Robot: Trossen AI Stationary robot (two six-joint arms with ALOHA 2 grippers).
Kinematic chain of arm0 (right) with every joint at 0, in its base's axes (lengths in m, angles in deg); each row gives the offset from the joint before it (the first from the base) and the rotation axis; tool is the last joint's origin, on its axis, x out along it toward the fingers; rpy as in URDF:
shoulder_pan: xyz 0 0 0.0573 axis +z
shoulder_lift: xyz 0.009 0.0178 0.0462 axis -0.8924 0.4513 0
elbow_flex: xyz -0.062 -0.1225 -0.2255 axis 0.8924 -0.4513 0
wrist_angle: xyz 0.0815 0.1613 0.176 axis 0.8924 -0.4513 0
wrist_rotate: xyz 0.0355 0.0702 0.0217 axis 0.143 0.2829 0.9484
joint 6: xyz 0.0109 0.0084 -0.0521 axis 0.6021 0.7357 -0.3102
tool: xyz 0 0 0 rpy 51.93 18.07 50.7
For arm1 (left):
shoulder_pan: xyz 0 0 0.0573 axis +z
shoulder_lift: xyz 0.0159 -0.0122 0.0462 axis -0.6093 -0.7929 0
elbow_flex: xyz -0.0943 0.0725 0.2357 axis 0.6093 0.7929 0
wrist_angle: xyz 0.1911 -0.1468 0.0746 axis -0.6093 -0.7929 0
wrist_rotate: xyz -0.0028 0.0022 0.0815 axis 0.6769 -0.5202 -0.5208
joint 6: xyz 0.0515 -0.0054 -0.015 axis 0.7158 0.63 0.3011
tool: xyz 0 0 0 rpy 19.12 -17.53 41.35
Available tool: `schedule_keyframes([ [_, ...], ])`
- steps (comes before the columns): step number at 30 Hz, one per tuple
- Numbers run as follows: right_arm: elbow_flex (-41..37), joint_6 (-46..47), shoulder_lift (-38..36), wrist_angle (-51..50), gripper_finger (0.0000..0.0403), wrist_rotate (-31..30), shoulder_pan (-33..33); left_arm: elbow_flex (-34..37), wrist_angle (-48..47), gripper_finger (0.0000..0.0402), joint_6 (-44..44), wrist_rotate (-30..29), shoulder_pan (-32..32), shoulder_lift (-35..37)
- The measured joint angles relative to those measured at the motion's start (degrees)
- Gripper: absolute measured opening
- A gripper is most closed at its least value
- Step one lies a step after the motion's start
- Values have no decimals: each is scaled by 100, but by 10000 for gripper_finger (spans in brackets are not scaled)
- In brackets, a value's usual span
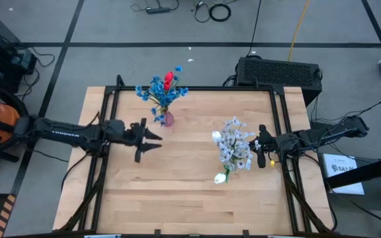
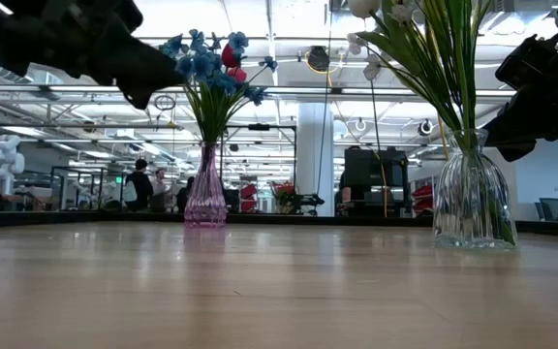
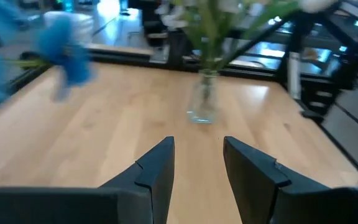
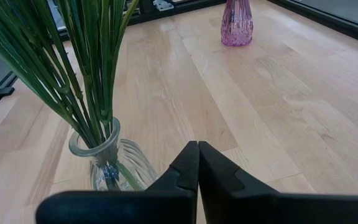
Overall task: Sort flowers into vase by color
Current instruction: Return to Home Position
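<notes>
A purple glass vase stands near the table's far edge with blue sprays and two red tulips in it. A clear ribbed vase stands toward the right and holds pale sprays and a white tulip that leans toward the near edge. My left gripper hovers open above the table, just nearer than the purple vase, pointing right. My right gripper is shut and empty, right of the clear vase.
Bare wooden tabletop spreads between and in front of the two vases. A black frame rail runs along the table's far edge, and rails run down both sides. A black box sits beyond the far right corner. People show in the room behind.
</notes>
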Motion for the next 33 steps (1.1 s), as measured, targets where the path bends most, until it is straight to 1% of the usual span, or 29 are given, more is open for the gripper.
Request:
schedule_keyframes([
  [6, 0, -22, 0, 0, 0, 0, 0, 403, 246, 144, 27, -555, -694, 19],
  [10, 0, -17, -2, 0, 0, 1, 0, 498, 235, 144, 249, -593, -954, 274],
  [13, 0, -20, 0, 0, 0, 0, 1, 607, 235, 144, 478, -284, -1021, 751],
  [15, 0, -50, 0, 0, 0, 0, 1, 753, 71, 144, 493, -192, -1002, 1166],
  [18, 0, -105, 0, 2, 0, 0, 1, 1026, -257, 144, 474, -183, -951, 1845],
  [22, 0, -107, 0, 2, 0, 0, -1, 1318, -248, 144, 471, -189, -806, 2569],
  [26, 0, -107, 0, 2, 0, 0, -1, 1431, -292, 144, 477, -192, -691, 3087],
  [33, 0, -17, 0, 4, 0, 0, 0, 1499, -1170, 144, 478, -299, -527, 4000],
])
